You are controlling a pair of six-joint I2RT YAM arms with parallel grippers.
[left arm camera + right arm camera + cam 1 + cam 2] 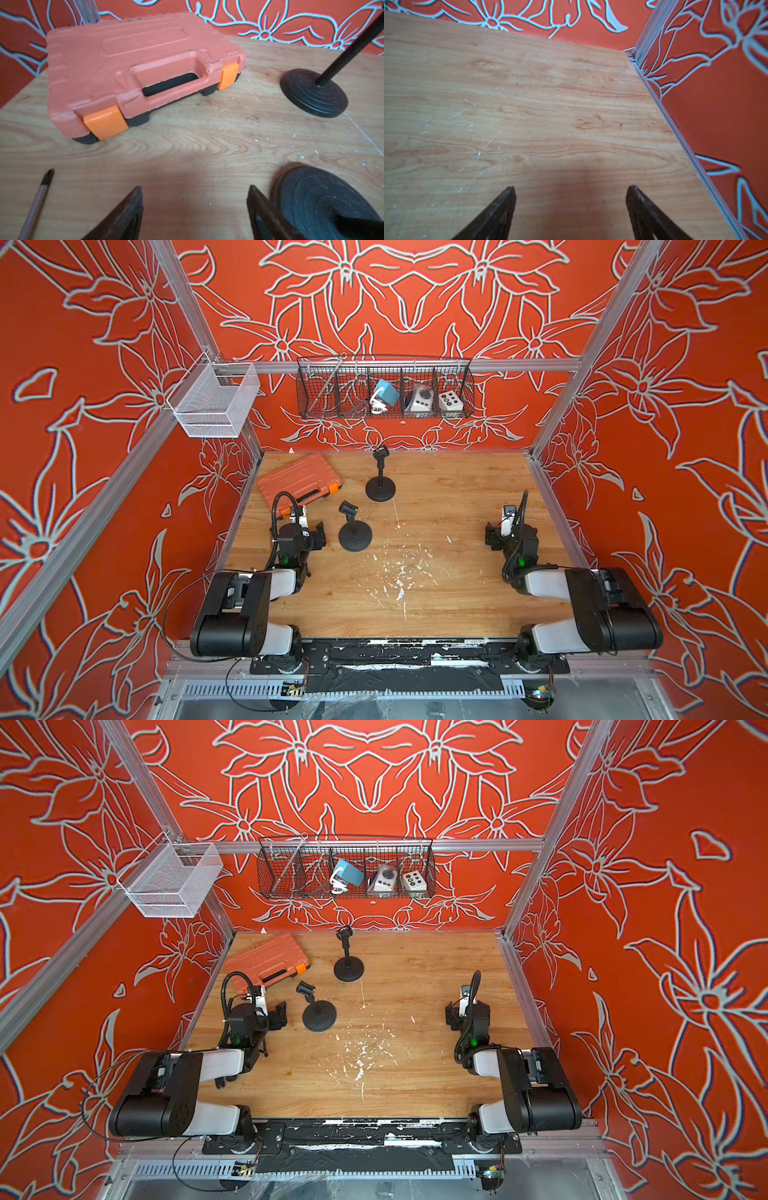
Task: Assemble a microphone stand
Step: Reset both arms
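Observation:
Two black microphone stands with round bases are on the wooden table in both top views. The far one (pixel 380 485) stands upright with a clip on its pole. The near one (pixel 354 535) has a short, tilted stem topped by a clip (pixel 348 509). My left gripper (pixel 318 533) is open just left of the near stand. In the left wrist view nothing lies between the left gripper's (pixel 195 188) fingers, and the near base (pixel 324 199) sits close beside one finger. My right gripper (pixel 571 188) is open over bare wood near the right wall (pixel 492 537).
An orange tool case (pixel 297 481) lies closed at the back left, ahead of the left gripper (pixel 135 68). A screwdriver tip (pixel 44 187) lies beside the left gripper. A black wire basket (pixel 384 389) and a white mesh basket (pixel 214 400) hang on the frame.

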